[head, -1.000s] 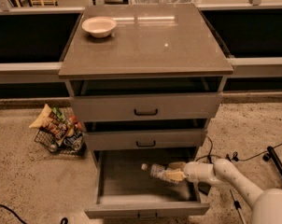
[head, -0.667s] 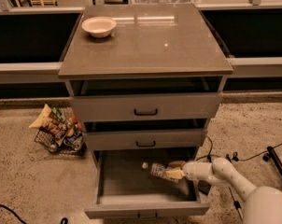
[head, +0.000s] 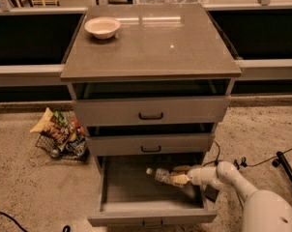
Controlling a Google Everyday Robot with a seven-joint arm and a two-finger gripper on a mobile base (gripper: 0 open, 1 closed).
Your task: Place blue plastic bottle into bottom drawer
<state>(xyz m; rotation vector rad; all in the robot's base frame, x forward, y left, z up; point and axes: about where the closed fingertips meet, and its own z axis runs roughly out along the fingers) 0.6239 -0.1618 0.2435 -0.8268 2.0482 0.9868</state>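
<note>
The bottom drawer (head: 151,217) of the grey cabinet is pulled far out and open. My gripper (head: 179,175) reaches in from the right, over the drawer's right half. It is opening around the blue plastic bottle (head: 161,176), a small clear bottle lying nearly level with its white cap pointing left. The bottle is inside the drawer, close above its floor; I cannot tell whether it touches the floor. My white arm (head: 233,180) comes in from the lower right.
The two upper drawers (head: 151,111) stand slightly open above. A pale bowl (head: 102,27) sits on the cabinet top at the back left. A wire basket of snack bags (head: 59,135) lies on the floor to the left. Black cables and a stand leg (head: 286,166) lie to the right.
The gripper and bottle have stayed almost in place inside the bottom drawer; the arm has barely shifted.
</note>
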